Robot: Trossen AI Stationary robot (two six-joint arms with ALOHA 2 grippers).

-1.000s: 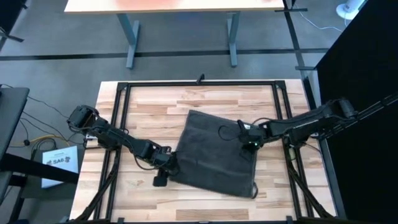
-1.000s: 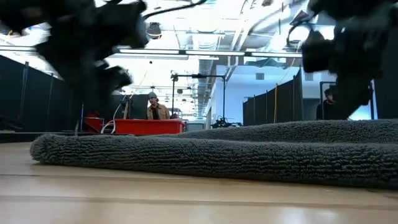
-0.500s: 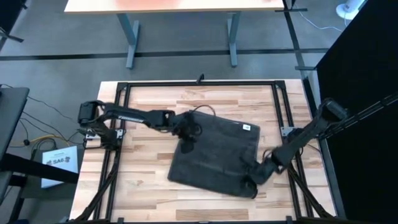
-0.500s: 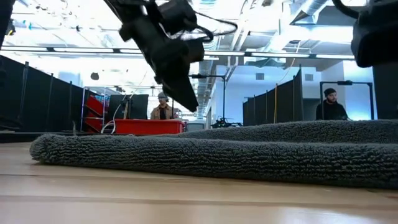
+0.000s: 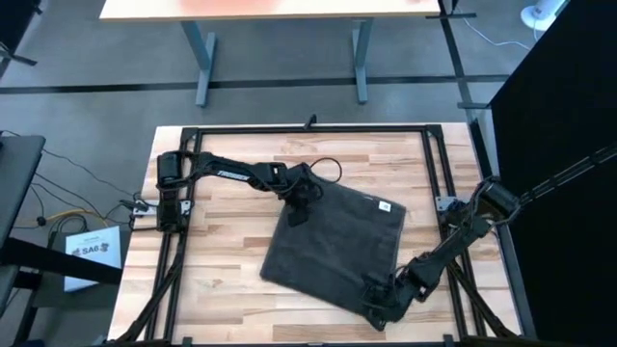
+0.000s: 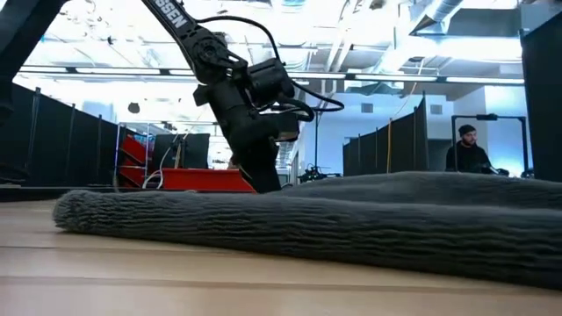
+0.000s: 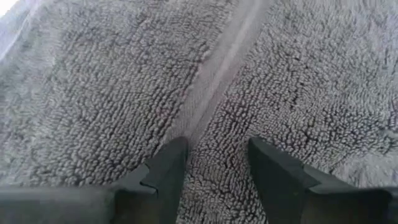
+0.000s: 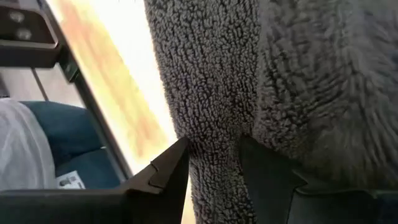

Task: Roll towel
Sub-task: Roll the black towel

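High view: the left tool (image 5: pixel 298 207) sits on the far-left corner of the towel (image 5: pixel 337 246), fingers a little apart astride its hem, gripping nothing; the right tool (image 5: pixel 378 297), likewise slightly parted, rests at the near-right corner's edge. I judge this the set-up for rolling, so next comes more smoothing and straightening. Bare desk (image 5: pixel 212 280) lies open left of the flat, skewed cloth.
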